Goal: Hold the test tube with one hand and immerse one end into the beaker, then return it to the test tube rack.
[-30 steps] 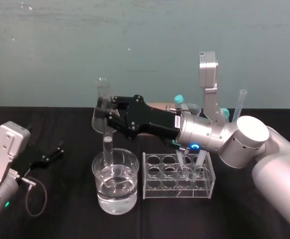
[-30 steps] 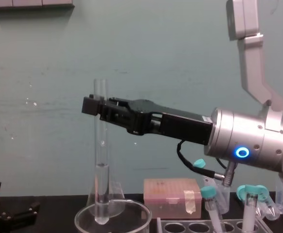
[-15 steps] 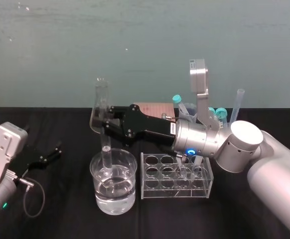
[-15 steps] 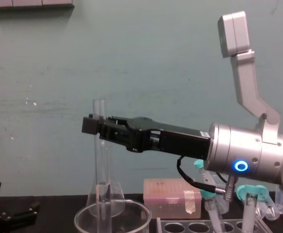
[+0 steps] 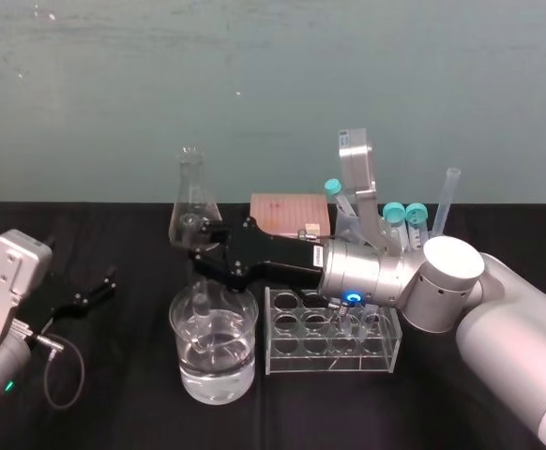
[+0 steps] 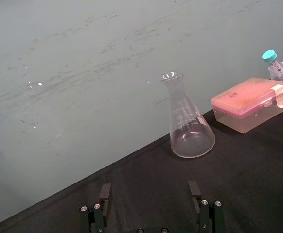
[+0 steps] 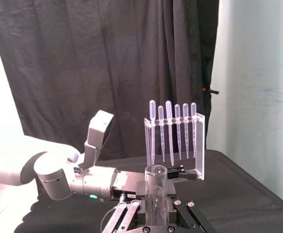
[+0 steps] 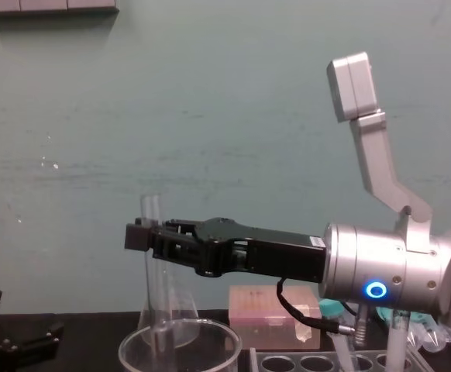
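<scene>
**Q:** What is holding the test tube, and where?

**A:** The right hand (image 8: 142, 235) is pinching the test tube (image 8: 149, 211) a little below its open rim, with the fingers pressing on the glass from both sides. The tube is hanging upright with its rounded end inside the beaker (image 5: 174, 319). The beaker is standing toward the front edge of the counter (image 5: 113, 403), left of centre.

**Q:** Why is the grip so high on the tube?

**A:** Probably so the hand is staying above the beaker's thick rim while the free lower length is reaching toward the water (image 5: 217, 361). Whether the tip is actually breaking the surface cannot be told through the glass.

**Q:** And why upright?

**A:** A vertical tube is fitting inside the wide mouth without touching the wall. It is also already matching the direction of the rack's holes.

**Q:** Where is the rack waiting?

**A:** The test tube rack (image 5: 329, 364) is standing just beside the beaker, on the robot's right. The teal-capped tubes (image 5: 395, 214) are leaning in its far holes, and the holes nearest the beaker are looking free, so the return path is likely short.

**Q:** What is the other arm doing?

**A:** The left hand (image 6: 149, 187) is lying near the counter's left edge, with its fingers spread and gripping nothing, well apart from the glassware. A conical flask (image 5: 190, 192) is standing toward the back edge, behind the beaker.
</scene>
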